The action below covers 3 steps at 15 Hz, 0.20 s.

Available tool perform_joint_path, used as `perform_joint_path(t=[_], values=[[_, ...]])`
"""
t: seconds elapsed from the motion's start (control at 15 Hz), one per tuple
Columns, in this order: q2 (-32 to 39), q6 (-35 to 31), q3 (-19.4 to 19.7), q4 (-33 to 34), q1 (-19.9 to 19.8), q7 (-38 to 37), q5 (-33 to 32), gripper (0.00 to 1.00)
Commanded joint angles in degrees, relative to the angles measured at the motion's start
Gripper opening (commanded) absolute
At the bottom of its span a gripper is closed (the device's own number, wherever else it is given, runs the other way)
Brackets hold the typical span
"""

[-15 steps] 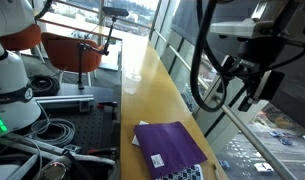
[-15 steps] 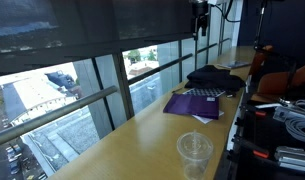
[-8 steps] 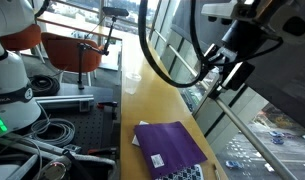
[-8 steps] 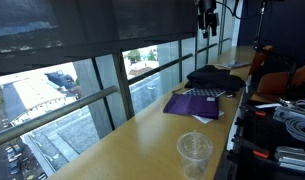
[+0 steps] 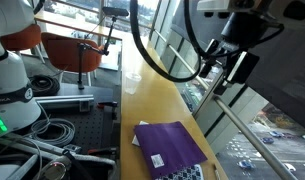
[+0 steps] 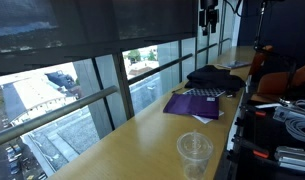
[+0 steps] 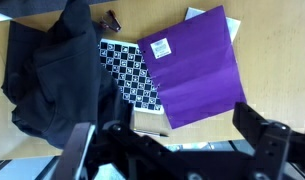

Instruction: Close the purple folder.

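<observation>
Yellow tabletop (image 5: 152,90): purple folder (image 7: 197,65) flat; wrist view shows its white label (image 7: 161,47).

I'm seeing the purple folder (image 5: 169,147) (image 6: 192,104) (image 7: 192,65) from opposite ends of the tabletop (image 5: 152,90) in both exterior views, and from straight above in the wrist view.

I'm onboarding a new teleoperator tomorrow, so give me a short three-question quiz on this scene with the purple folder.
1. True or false: the gripper is touching the purple folder.
2. Which lies beside the folder on the yellow table? A) black cloth B) red mug C) laptop
3. Fill in: in an exterior view, a clear plastic ___ stands nearer the camera than the folder.
Key: 1 false, it hangs open well above the folder; 2 A; 3 cup.
</observation>
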<state>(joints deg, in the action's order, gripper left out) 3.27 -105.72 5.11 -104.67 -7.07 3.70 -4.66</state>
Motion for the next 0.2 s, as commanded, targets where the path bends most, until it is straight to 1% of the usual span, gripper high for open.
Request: perform_joint_path(t=[0.0,0.13], values=[[-0.05,0.11,0.34,0.00,0.31,0.04,-0.02,1.00],[-0.05,0.09,0.34,-0.07,0.32,0.04,-0.07,1.00]])
